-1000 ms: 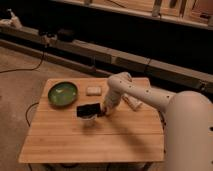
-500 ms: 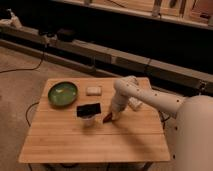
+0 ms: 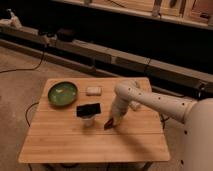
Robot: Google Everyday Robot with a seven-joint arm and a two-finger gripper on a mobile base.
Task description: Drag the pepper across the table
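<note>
The pepper [image 3: 108, 124] is a small dark red item lying on the light wood table [image 3: 60, 142], just right of centre. My gripper [image 3: 114, 119] comes down on it from above at the end of the white arm [image 3: 150, 100], which reaches in from the right. The gripper's tip is at the pepper's upper right end and seems to touch it. Part of the pepper is hidden under the gripper.
A green bowl [image 3: 62, 93] sits at the table's back left. A small pale block [image 3: 93, 90] lies behind centre. A dark flat object on a white cup [image 3: 88, 111] stands just left of the pepper. A whitish item [image 3: 135, 105] lies behind the arm.
The gripper has moved right and toward the front edge, away from the dark object on the cup. The pepper now shows at its tip, further right than before.
</note>
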